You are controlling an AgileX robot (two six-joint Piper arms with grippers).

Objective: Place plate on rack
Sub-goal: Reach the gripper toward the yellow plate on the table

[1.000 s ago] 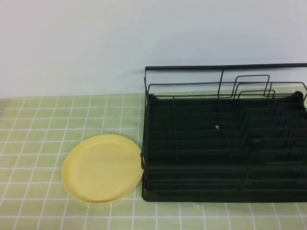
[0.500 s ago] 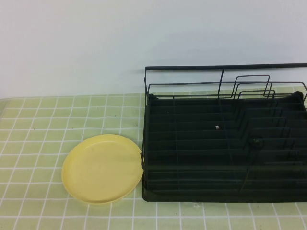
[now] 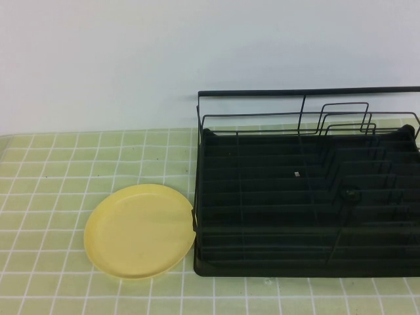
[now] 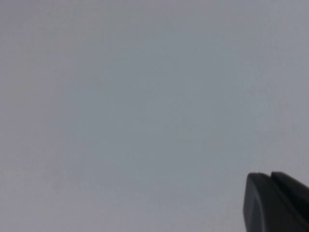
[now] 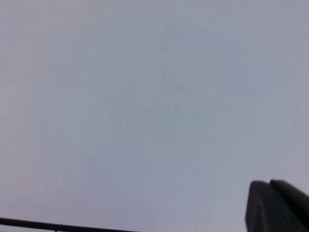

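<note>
A round yellow plate (image 3: 140,231) lies flat on the green checked tablecloth, its right edge touching the left side of a black wire dish rack (image 3: 308,197). The rack fills the right half of the high view and holds nothing. Neither arm shows in the high view. The left gripper (image 4: 267,178) appears only in the left wrist view, its two dark fingertips pressed together, shut on nothing, facing a blank grey wall. The right gripper (image 5: 268,184) looks the same in the right wrist view, shut and empty, with the rack's top bar (image 5: 58,225) at the picture's lower edge.
The green checked tablecloth (image 3: 52,170) stretches to the left of and behind the plate. A plain white wall (image 3: 98,65) stands behind the table. Upright wire dividers (image 3: 344,121) rise at the rack's back right.
</note>
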